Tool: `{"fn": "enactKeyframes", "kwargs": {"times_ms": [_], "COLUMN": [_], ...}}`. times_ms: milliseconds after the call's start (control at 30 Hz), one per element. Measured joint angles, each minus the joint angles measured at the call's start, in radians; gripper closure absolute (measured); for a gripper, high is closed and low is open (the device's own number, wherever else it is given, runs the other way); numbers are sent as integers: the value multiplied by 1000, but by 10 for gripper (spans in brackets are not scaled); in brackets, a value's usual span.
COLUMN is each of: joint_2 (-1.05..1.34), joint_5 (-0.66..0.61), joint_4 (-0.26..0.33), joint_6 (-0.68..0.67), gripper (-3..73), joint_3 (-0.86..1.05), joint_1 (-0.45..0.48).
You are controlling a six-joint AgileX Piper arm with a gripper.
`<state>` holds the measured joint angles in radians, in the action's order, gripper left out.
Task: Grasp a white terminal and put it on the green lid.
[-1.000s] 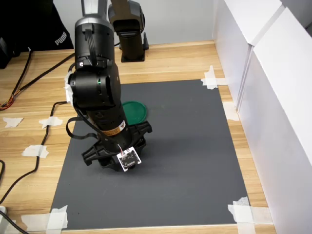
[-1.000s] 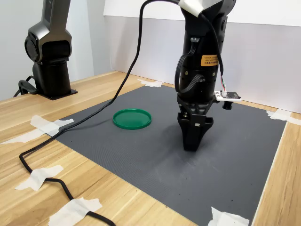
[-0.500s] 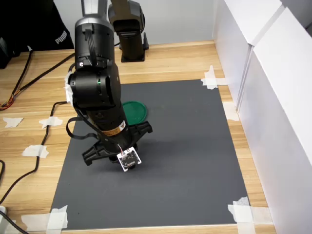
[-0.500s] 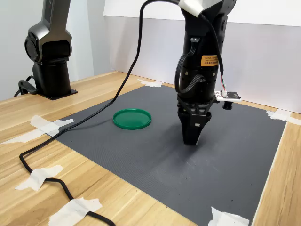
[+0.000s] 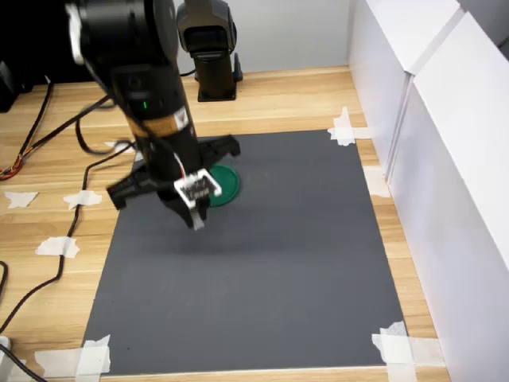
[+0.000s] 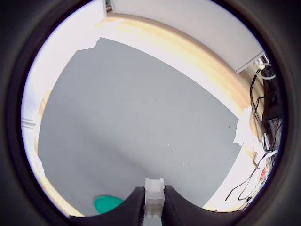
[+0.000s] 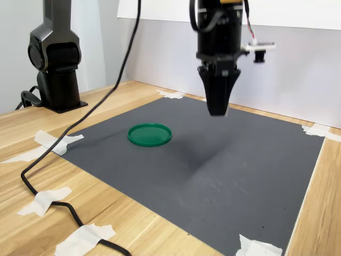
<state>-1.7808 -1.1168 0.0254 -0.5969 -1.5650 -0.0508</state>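
In the wrist view a tiny white terminal [image 6: 154,192] sits pinched between my two dark fingers, so my gripper [image 6: 154,203] is shut on it. The gripper [image 7: 217,109] hangs well above the mat, fingers pointing down, to the right of the green lid [image 7: 149,134] in the second exterior view. In the first exterior view the gripper [image 5: 195,220] is blurred and covers the left part of the green lid [image 5: 225,184]. The lid [image 6: 107,204] lies flat on the mat with nothing on it. The terminal can be made out at the fingertips in the first exterior view.
A dark grey mat [image 5: 278,263] taped at its corners covers the wooden table. White boxes [image 5: 445,159] wall the first exterior view's right. A second black arm base [image 7: 56,58] stands at the back. A black cable [image 7: 53,181] trails over the mat's edge.
The gripper rose from just above the mat and moved toward the green lid, up and left in the first exterior view, now shut.
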Motion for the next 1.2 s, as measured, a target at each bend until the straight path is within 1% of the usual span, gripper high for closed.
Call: {"fn": "enactKeyframes", "kwargs": {"times_ms": [67, 133, 300, 400, 600, 767, 900, 1200], "joint_2": [56, 108, 203, 243, 287, 292, 292, 243], "joint_5": [-13, -19, -14, 16, 96, 182, 248, 308], "joint_4": [19, 25, 23, 22, 8, -35, -49, -48], "joint_6": [-29, -48, -82, -88, -91, -88, -87, -52], "gripper": [604, 604, 604, 604, 604, 604, 604, 604], "joint_3": [31, 77, 240, 339, 489, 592, 649, 677], "joint_1": [0, 0, 0, 0, 0, 0, 0, 0]}}
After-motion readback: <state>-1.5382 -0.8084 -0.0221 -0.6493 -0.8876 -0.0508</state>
